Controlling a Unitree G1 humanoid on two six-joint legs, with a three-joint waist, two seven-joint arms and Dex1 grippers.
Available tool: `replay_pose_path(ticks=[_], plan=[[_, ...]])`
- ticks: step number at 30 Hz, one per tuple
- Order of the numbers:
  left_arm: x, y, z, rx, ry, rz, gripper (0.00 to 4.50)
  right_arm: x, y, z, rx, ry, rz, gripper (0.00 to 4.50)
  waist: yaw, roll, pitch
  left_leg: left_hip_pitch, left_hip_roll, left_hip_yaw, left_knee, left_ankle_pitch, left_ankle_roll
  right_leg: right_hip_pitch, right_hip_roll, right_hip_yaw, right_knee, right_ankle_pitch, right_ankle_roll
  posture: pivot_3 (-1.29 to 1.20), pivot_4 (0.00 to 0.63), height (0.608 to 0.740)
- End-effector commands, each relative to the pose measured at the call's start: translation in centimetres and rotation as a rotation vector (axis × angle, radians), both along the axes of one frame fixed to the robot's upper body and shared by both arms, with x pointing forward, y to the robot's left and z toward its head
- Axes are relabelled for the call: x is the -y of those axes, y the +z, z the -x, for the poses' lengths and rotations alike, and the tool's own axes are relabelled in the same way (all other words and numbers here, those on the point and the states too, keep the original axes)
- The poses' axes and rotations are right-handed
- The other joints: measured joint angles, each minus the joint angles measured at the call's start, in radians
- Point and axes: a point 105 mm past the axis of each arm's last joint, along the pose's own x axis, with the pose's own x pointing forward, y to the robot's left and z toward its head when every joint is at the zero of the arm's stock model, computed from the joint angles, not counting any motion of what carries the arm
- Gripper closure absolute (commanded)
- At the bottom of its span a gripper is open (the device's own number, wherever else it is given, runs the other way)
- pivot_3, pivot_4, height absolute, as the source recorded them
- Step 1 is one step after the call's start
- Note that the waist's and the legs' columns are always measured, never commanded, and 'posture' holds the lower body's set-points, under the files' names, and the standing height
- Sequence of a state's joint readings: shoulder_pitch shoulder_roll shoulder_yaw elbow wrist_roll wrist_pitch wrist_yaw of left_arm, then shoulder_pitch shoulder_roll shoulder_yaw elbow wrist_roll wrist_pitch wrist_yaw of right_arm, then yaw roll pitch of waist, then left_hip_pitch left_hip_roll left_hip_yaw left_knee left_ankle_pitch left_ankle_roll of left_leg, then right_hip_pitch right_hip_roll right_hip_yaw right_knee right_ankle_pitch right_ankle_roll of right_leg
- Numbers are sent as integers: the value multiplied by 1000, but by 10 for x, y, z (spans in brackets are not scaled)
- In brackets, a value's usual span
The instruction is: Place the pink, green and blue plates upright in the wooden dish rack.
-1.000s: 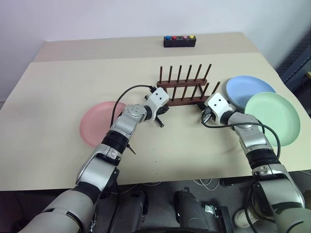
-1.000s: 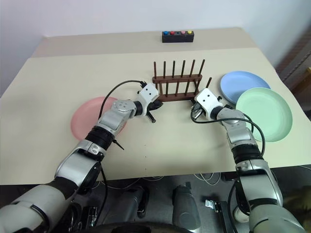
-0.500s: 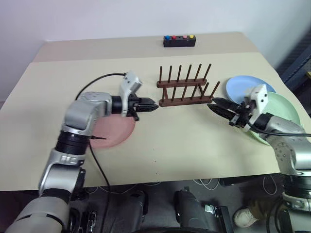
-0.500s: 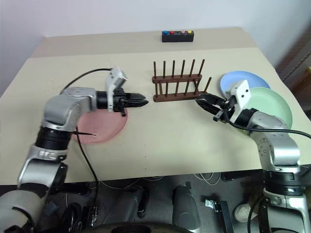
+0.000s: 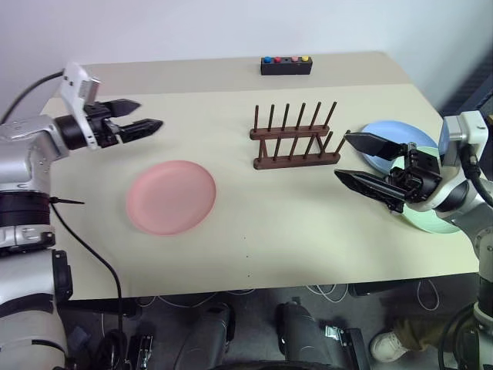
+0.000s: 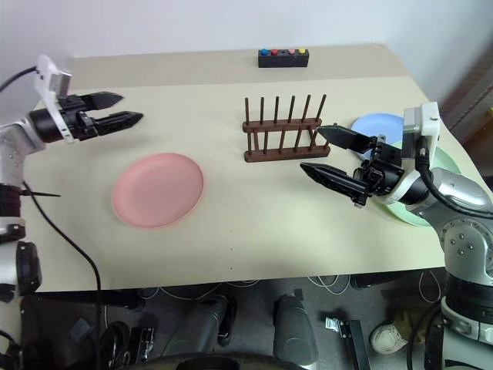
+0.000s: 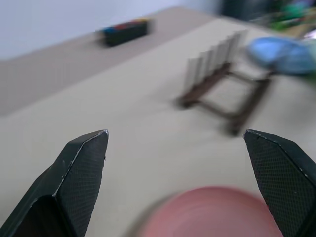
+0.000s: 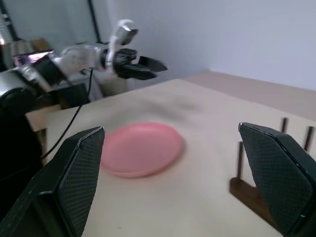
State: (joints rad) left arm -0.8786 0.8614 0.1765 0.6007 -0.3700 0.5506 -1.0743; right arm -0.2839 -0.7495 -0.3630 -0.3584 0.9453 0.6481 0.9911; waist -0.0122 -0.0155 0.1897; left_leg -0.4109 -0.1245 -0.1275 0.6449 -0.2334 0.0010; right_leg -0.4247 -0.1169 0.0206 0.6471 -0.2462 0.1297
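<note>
From my seat, the beige table [image 5: 308,231] is matte and flat. The round pink plate [image 5: 170,196] lies left of the wooden dish rack [image 5: 296,139]; green plate [image 5: 431,223] and blue plate [image 5: 385,137] lie right of it, half hidden by my right gripper [image 5: 366,162]. Both it and the left gripper [image 5: 135,116] are spread wide, empty. The black button box [image 5: 286,65] sits behind the rack.

Bare table [image 5: 293,223] between pink plate [image 5: 170,196] and wooden dish rack [image 5: 296,142], rack slots unoccupied

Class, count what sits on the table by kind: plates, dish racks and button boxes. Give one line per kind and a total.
Plates: 3: pink plate, blue plate, green plate
Dish racks: 1: wooden dish rack
Button boxes: 1: black button box
Total: 5
</note>
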Motion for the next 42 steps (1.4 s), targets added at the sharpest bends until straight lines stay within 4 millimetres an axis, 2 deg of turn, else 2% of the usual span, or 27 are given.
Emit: replay_pose_path(ticks=[1,7,9,14,17,20,24,28,33,42], plan=[[-32,6,8,-21,121,23,30,-7,0,8,52,33,66,61,-1,0,0,0,0,0,0,0,0,0,0,0,0,0,0,0,150,740],[-67,-32,22,-306,328,15,30,-15,-10,7,62,69,126,61,0,-1,0,0,0,0,0,0,0,0,0,0,1,0,0,0,150,740],[-71,-37,24,-353,365,28,30,-17,-11,6,67,72,135,61,1,-1,0,0,0,0,0,0,0,0,0,0,0,0,0,0,150,740],[-59,-63,34,-506,354,67,30,-19,-13,2,83,68,153,61,-1,-1,0,0,0,0,0,0,0,0,0,0,1,0,0,0,150,740],[-49,-73,36,-552,341,128,30,-19,-13,2,84,64,152,61,0,-1,0,0,0,0,0,0,0,0,0,0,1,0,0,0,150,740],[-40,-82,33,-561,336,118,30,-19,-14,2,83,59,157,61,1,-1,0,0,0,0,0,0,0,0,0,0,0,0,0,0,150,740],[-26,-86,28,-558,309,103,30,-20,-15,2,80,55,160,61,1,-1,0,0,0,0,0,0,0,0,-1,0,0,0,0,0,150,740],[-17,-87,31,-626,288,92,30,-20,-19,1,78,44,165,61,0,-1,0,0,0,0,0,0,0,0,-1,0,0,0,0,0,150,740],[-20,-79,32,-719,326,117,30,-20,-22,1,78,30,153,61,0,-1,0,0,0,0,0,0,0,0,0,0,1,0,0,0,150,740],[-14,-83,39,-879,318,7,30,-19,-24,1,77,8,146,61,0,-1,0,0,0,0,0,0,0,0,0,0,1,0,0,0,150,740]])
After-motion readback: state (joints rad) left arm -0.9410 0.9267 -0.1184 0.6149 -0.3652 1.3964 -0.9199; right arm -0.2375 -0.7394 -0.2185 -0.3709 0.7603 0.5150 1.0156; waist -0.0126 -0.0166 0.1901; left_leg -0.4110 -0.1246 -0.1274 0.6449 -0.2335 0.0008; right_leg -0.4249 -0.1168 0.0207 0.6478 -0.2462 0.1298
